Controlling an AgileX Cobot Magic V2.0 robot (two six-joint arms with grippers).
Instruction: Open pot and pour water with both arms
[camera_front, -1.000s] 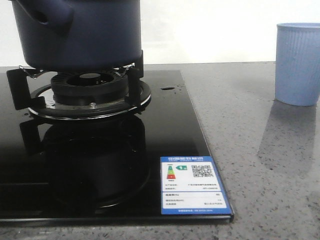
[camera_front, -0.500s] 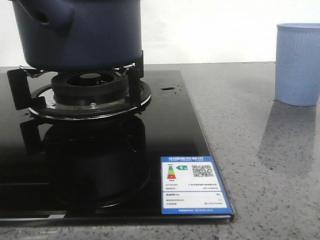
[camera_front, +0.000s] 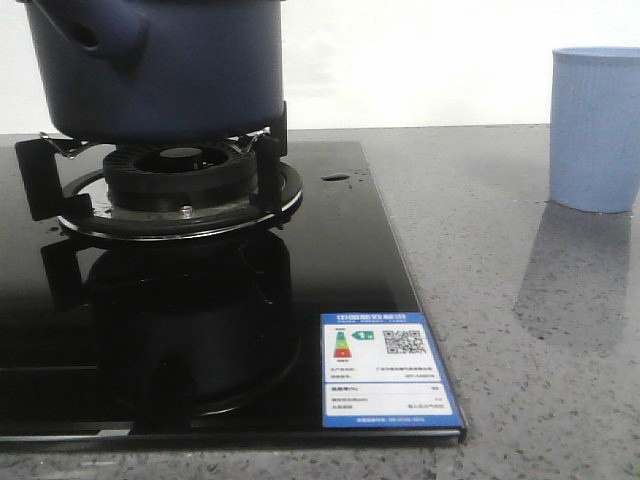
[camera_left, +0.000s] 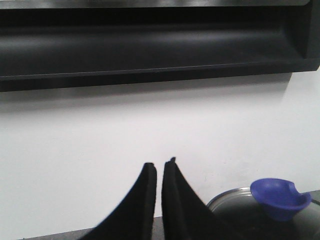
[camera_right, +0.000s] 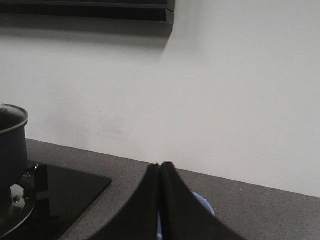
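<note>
Both grippers, my left gripper (camera_left: 159, 172) and right gripper (camera_right: 160, 172), are closed on nothing and held high, presumably awaiting approach, while the pot (camera_front: 160, 70) sits on the burner stand (camera_front: 170, 190), lid (camera_left: 240, 202) still on, cup (camera_front: 597, 128) standing on the worktop (camera_front: 520, 300).

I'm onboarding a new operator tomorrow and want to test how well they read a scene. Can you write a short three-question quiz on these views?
1. True or false: the lid is already off the pot.
2. What does the pot stand on?
A. the grey counter
B. the burner grate of the black cooktop
C. a tray
3. In one word, how do both arms' fingers stand: open or shut?

Key
1. False. The glass lid with its blue knob is on the pot.
2. B. It sits on the grate; the light blue cup stands apart on the counter.
3. Shut, on nothing: left gripper, right gripper.
</note>
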